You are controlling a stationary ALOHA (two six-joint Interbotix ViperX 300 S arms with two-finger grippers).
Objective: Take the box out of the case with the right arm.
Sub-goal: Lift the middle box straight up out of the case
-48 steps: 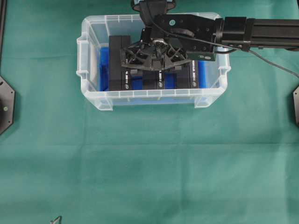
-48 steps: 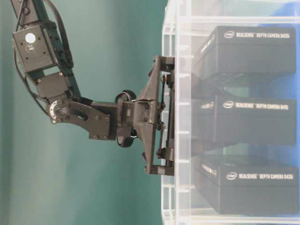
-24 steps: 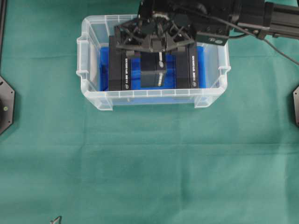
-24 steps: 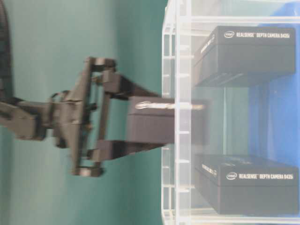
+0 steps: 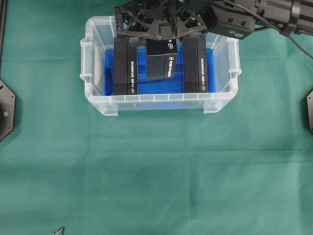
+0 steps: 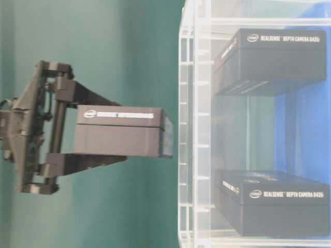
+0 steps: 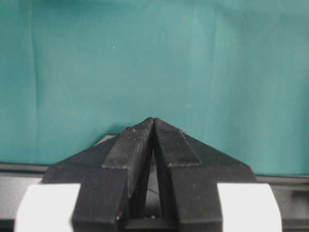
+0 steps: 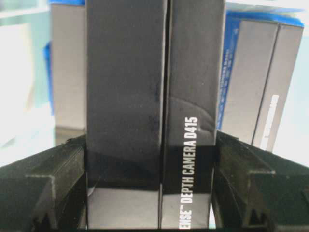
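A black box (image 5: 161, 61) with white lettering sits clamped between the fingers of my right gripper (image 5: 161, 43), which is shut on its two sides. In the table-level view the box (image 6: 121, 132) is wholly outside the rim of the clear case (image 6: 196, 129), with a small gap between them. Seen from overhead, the held box hangs over the middle of the case (image 5: 156, 100), above the blue lining. The right wrist view shows the box (image 8: 149, 96) filling the space between the fingers (image 8: 244, 183). My left gripper (image 7: 153, 121) is shut on nothing, over bare green cloth.
Two more black boxes (image 5: 125, 66) (image 5: 195, 63) stand inside the case, left and right of the emptied middle slot. Green cloth (image 5: 156, 171) covers the table in front of the case. Black arm bases (image 5: 5, 107) (image 5: 309, 110) sit at both table edges.
My right gripper has risen with the middle box held in it, drawing it out of the case until it is past the rim. The other two boxes have not moved.
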